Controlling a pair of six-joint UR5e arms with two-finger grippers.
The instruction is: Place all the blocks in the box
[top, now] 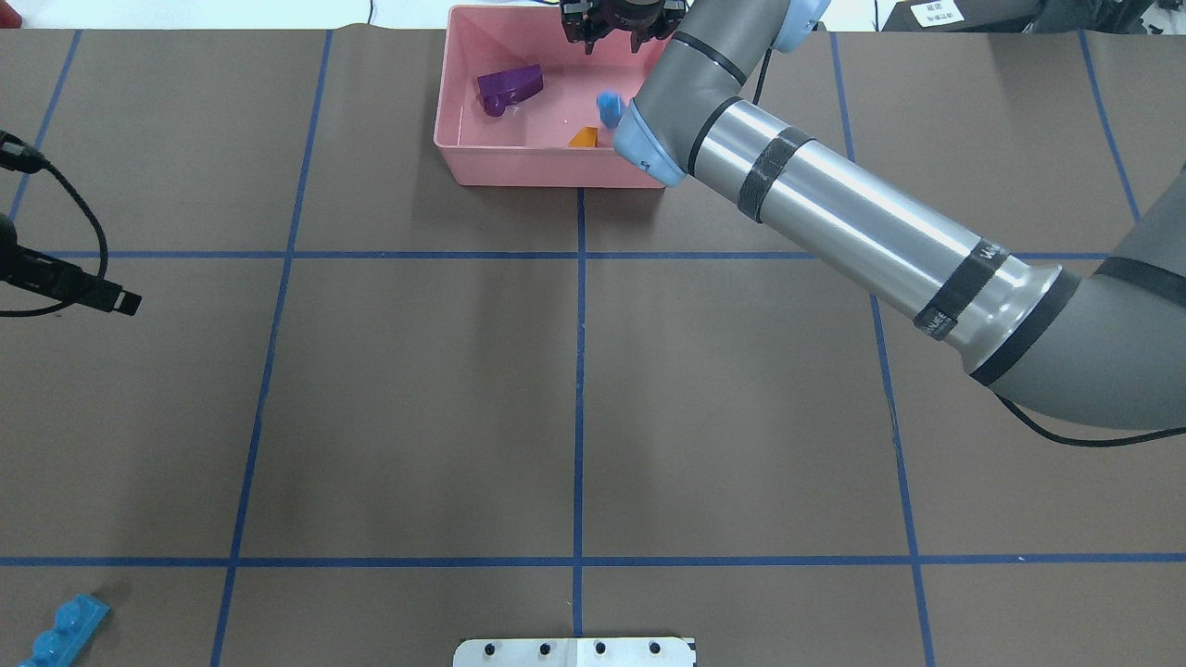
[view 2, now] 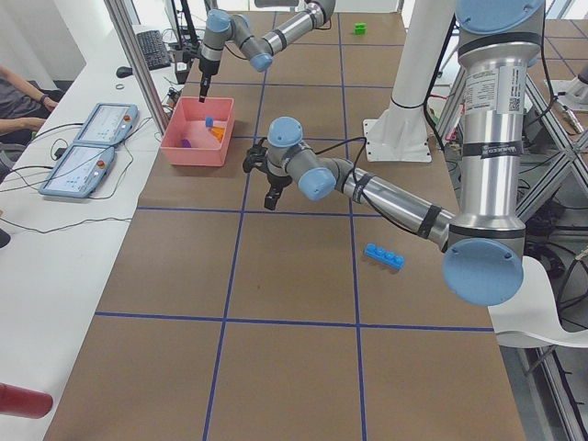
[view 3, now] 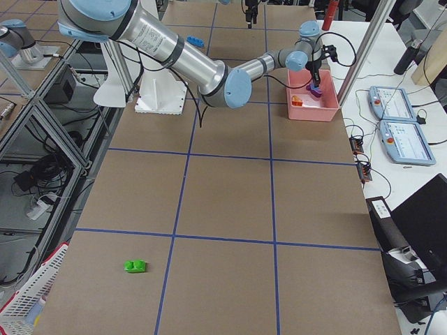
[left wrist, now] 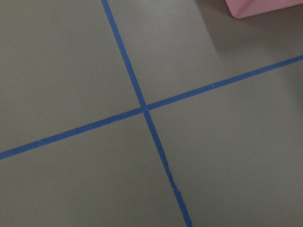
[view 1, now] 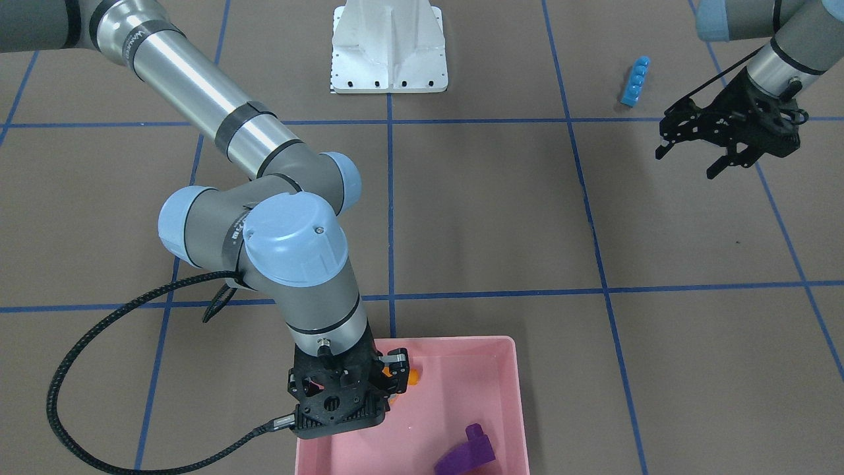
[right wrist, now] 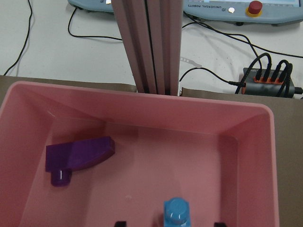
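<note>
The pink box (top: pixel 547 167) stands at the table's far edge. Inside it lie a purple sloped block (top: pixel 508 88), an orange sloped block (top: pixel 584 138) and a small blue cube (top: pixel 609 106). My right gripper (top: pixel 618 28) hangs open over the box. The right wrist view shows the blue cube (right wrist: pixel 177 213) resting on the box floor between the spread fingertips, clear of both. The long blue bar (view 1: pixel 635 81) lies on the table near my left gripper (view 1: pixel 689 158), which hovers open and holds nothing. A green block (view 3: pixel 135 266) sits far off at the robot's right end.
The white base plate (view 1: pixel 389 53) is at the robot's side of the table. An aluminium post (right wrist: pixel 151 47) rises just behind the box. Teach pendants (view 2: pixel 101 124) and cables lie on the white bench beyond it, where a person's arm (view 2: pixel 14 92) shows.
</note>
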